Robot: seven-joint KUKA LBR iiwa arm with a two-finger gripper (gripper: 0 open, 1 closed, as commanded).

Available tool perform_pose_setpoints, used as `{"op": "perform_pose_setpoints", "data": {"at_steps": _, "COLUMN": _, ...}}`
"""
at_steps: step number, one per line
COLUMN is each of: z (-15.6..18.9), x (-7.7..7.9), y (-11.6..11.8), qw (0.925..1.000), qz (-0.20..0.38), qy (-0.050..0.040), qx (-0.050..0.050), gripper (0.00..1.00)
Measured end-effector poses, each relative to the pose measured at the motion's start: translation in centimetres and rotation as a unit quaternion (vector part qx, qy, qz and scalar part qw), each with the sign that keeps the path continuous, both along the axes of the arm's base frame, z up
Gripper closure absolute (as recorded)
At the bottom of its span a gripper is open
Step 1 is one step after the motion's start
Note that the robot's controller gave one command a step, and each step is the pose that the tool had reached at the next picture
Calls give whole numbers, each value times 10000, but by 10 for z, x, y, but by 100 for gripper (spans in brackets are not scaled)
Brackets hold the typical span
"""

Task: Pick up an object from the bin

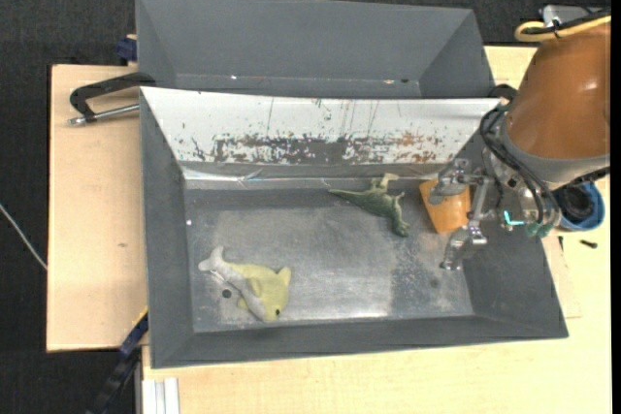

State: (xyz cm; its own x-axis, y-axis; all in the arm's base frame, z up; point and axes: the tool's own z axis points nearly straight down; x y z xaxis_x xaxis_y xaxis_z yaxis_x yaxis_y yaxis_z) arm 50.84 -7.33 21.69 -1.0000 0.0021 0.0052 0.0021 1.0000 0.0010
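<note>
Pincer (452, 218) is straddling an orange lump (437, 208) by the bin's (291, 344) right wall.
Spread, its 2 fingers (454, 252) are flanking it (green dinosaur (380, 199) just beside); next it is needing a square close, then lift.

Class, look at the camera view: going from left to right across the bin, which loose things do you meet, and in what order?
yellow-grey toy → green dinosaur → orange thing
</note>
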Motion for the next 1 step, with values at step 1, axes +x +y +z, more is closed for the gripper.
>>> {"op": "perform_pose_setpoints", "data": {"at_steps": 1, "z": -124, "x": 63, "y": 2, "qw": 9775, "qz": 2110, "qy": -64, "qx": 0, "gripper": 0}}
